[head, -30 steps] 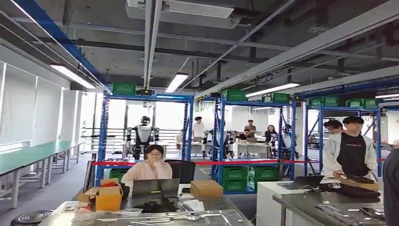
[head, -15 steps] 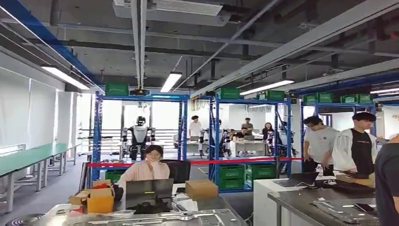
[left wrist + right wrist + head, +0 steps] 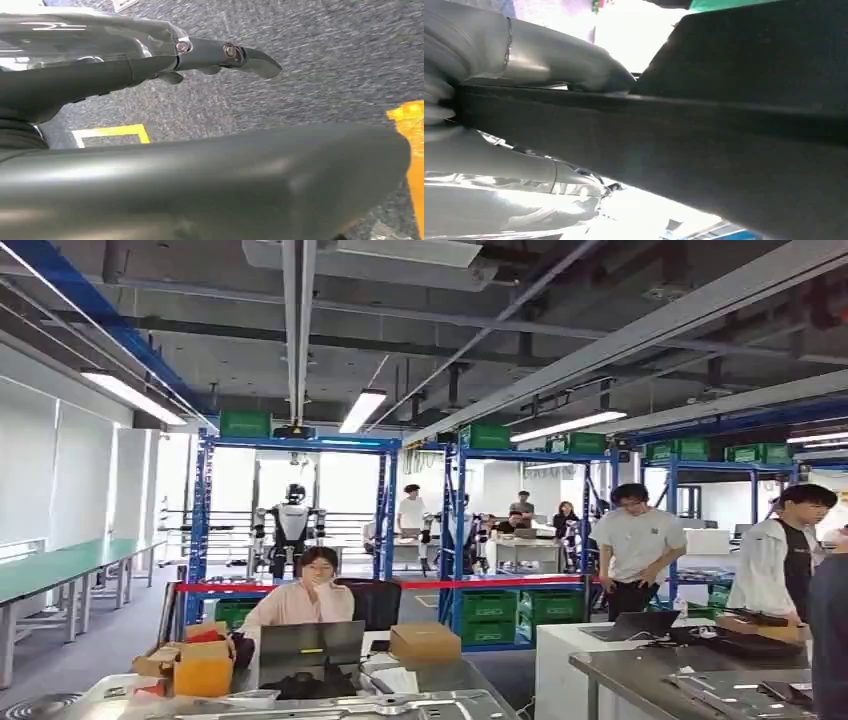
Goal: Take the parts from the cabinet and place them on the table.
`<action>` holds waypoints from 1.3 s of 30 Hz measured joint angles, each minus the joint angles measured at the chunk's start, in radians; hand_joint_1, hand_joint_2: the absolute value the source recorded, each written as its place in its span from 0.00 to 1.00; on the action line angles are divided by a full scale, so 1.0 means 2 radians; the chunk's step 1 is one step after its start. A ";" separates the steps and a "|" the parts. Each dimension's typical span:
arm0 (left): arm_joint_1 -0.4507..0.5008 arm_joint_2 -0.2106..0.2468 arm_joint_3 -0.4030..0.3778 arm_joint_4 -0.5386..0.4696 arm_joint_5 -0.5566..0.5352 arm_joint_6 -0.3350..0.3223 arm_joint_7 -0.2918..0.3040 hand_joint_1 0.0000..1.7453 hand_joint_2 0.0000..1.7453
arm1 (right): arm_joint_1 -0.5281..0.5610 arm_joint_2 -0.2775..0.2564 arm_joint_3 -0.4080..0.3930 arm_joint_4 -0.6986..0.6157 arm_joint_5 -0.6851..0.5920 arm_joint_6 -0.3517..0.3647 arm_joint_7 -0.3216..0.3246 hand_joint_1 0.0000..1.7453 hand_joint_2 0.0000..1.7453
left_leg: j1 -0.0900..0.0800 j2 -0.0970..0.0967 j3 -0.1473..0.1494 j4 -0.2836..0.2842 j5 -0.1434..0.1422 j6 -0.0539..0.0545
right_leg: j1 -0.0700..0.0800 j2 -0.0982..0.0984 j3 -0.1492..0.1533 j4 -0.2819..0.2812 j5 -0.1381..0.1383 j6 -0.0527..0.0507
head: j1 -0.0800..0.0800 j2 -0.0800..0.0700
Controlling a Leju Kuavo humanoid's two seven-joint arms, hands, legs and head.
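Part (image 3: 704,150) gripped in right hand (image 3: 499,75), thumb on top.

dark part (image 3: 724,150) blurred, across right hand (image 3: 524,65)

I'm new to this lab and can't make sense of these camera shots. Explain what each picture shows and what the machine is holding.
The machine is a two-legged humanoid robot with two arms, each ending in a many-fingered hand.

The wide picture comes from its head. It looks across a workshop with blue racks holding green crates. A seated person is at a laptop, beside a cardboard box. A steel table stands at the right.

The other two pictures come from cameras at its wrists, so they look tilted. In one, the left hand hangs over grey carpet. A broad dark shape lies close to the camera, and I cannot tell whether the hand holds it. In the other, the right hand grips a flat dark part, thumb on one face.
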 joint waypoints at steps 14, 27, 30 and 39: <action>-0.001 0.000 0.000 0.000 0.000 0.000 -0.001 0.00 0.00 | 0.003 -0.005 -0.005 -0.002 0.002 0.002 0.000 1.00 1.00 | 0.005 -0.001 0.082 -0.013 -0.051 -0.024 | -0.005 -0.006 -0.076 -0.008 0.058 -0.009 | 0.000 0.000; 0.000 0.000 0.000 0.000 -0.001 0.001 0.000 0.00 0.00 | 0.000 -0.005 -0.002 0.000 0.019 0.001 0.006 1.00 1.00 | -0.010 0.003 -0.043 0.027 0.021 -0.006 | 0.000 -0.002 0.022 -0.011 -0.021 -0.010 | 0.000 0.000; -0.003 0.000 0.000 0.000 -0.001 0.001 0.000 0.00 0.00 | -0.004 -0.005 -0.003 -0.001 0.019 0.000 0.006 1.00 1.00 | -0.006 -0.005 -0.039 0.018 0.022 0.000 | -0.003 -0.008 0.030 -0.015 -0.029 -0.002 | 0.000 0.000; -0.004 0.000 0.000 0.000 -0.001 0.001 -0.001 0.00 0.00 | -0.007 -0.006 -0.002 -0.001 0.021 -0.001 0.005 1.00 1.00 | 0.003 -0.039 -0.032 0.016 0.016 0.000 | -0.013 0.004 -0.019 0.018 -0.002 0.013 | 0.000 0.000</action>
